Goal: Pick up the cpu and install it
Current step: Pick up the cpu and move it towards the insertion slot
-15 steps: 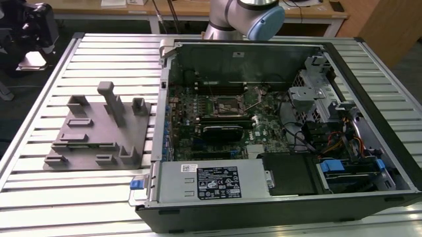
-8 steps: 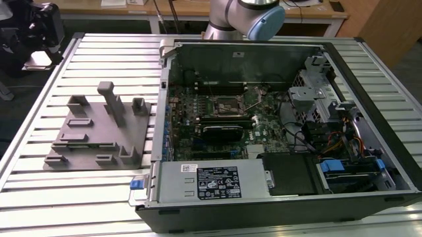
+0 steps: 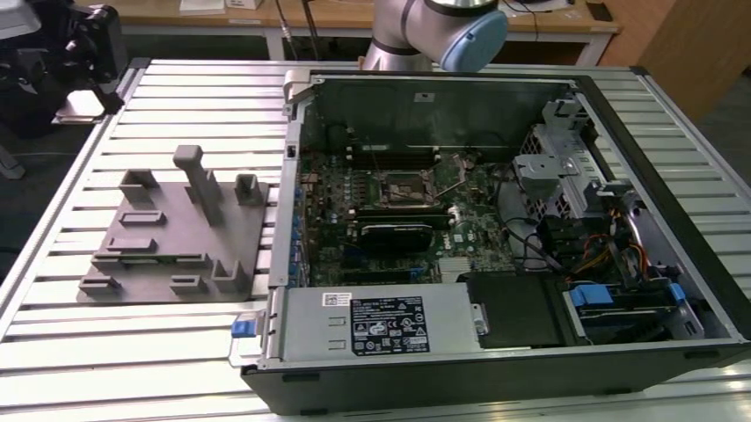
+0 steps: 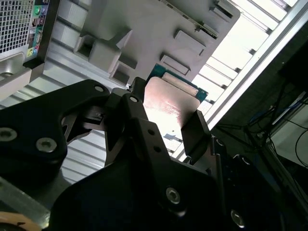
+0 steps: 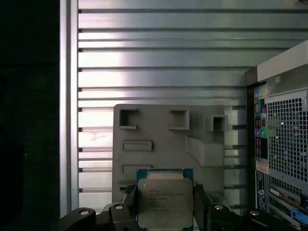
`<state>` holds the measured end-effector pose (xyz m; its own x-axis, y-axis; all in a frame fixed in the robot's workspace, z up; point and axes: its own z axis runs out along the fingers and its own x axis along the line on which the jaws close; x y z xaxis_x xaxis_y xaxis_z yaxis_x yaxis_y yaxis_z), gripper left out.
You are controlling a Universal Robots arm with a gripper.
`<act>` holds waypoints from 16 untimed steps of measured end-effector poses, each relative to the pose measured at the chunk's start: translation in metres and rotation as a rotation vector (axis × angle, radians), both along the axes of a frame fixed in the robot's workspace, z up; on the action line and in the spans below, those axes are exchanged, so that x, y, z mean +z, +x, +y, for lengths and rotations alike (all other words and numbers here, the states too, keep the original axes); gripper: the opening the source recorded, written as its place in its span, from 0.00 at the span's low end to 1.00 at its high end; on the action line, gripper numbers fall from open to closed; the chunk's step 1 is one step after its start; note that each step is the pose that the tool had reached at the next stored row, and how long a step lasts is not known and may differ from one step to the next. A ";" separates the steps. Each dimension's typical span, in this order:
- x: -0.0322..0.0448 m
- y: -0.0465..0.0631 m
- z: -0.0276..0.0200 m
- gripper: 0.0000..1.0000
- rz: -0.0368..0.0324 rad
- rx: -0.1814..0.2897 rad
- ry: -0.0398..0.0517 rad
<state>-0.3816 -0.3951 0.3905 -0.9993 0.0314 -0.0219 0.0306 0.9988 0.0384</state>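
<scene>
Exterior view, its left to its right: grey fixture plate (image 3: 176, 237) lies on the slatted worktop (image 3: 176, 97). Just beside it is the open computer case (image 3: 493, 356), with the black socket (image 3: 405, 186) near the middle of the board. The arm (image 3: 441, 31) rises behind the case. Both wrist views: gripper (image 5: 165, 204) (image 4: 166, 113) holds the cpu (image 5: 165, 197) (image 4: 171, 103), fingers (image 5: 200, 206) closed against two opposite edges, silver top facing the first wrist camera. The fixture plate lies beyond the cpu; contact between them cannot be told.

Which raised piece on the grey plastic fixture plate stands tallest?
The narrow grey post with the wider cap, near the fixture plate's middle; the other blocks are clearly shorter.
</scene>
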 end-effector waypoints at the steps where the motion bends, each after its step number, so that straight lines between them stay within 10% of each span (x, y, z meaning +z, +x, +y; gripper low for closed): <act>1: 0.0000 0.001 0.0002 0.55 0.0000 0.000 0.0000; 16: 0.0000 0.022 0.0043 0.55 0.0000 0.000 0.0001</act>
<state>-0.3591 -0.3908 0.3905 -0.9993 0.0314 -0.0220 0.0305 0.9988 0.0385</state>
